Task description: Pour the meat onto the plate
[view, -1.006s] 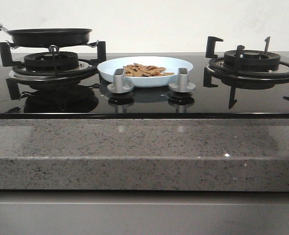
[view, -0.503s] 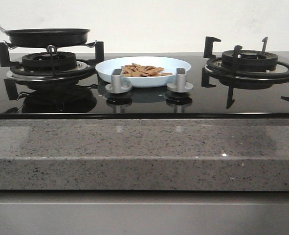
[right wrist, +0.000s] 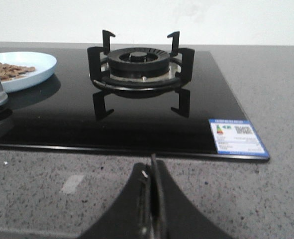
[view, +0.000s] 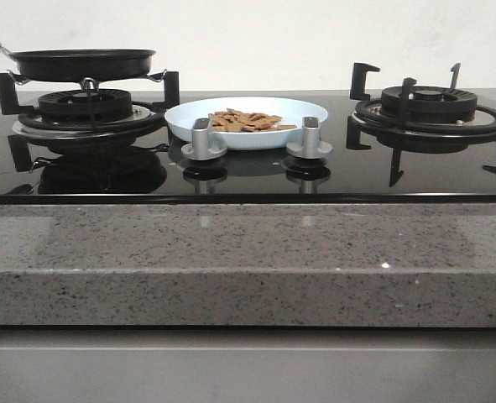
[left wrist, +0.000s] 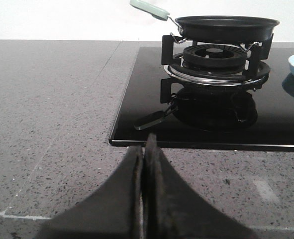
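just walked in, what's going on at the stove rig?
Nothing is being handled right now. The meat is already piled on the pale blue plate in the middle of the cooktop, behind the two knobs. The black frying pan sits on the left burner; the right burner is bare. Both arms are pulled back over the stone counter: the left gripper and right gripper are shut and hold nothing.
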